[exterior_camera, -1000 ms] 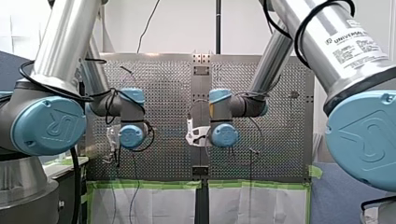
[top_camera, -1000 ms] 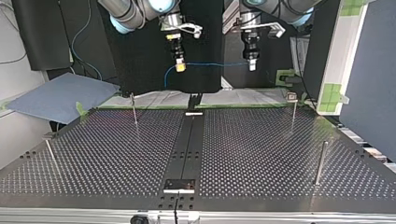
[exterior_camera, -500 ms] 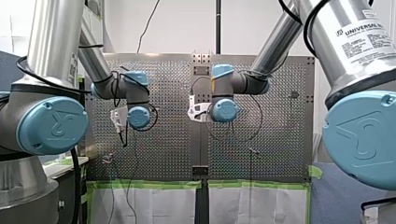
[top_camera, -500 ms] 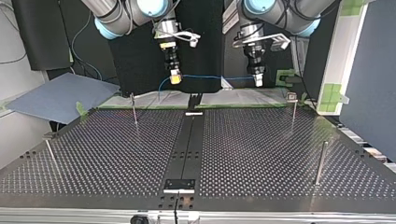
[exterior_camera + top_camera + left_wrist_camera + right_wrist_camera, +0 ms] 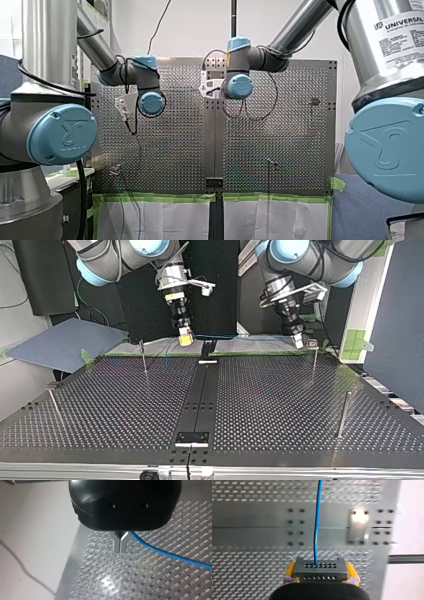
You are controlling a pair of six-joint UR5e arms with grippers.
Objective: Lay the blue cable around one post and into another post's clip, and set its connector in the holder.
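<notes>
Two grippers, four posts, one blue cable, one connector.

1. Left wrist view: the blue cable leaves the frame; where it meets my left gripper hides behind that gripper's black body.
2. Right wrist view: my right gripper covers the connector's base.

1. Blue cable: thin, stretched nearly straight in the air from the connector to my left gripper, whose metal fingers pinch it.
2. Connector: a black block with rows of small holes, clamped between my right gripper's yellow pads.
3. Posts: four thin uprights, well apart; the one at the top view's far right is a bare rod.
</notes>
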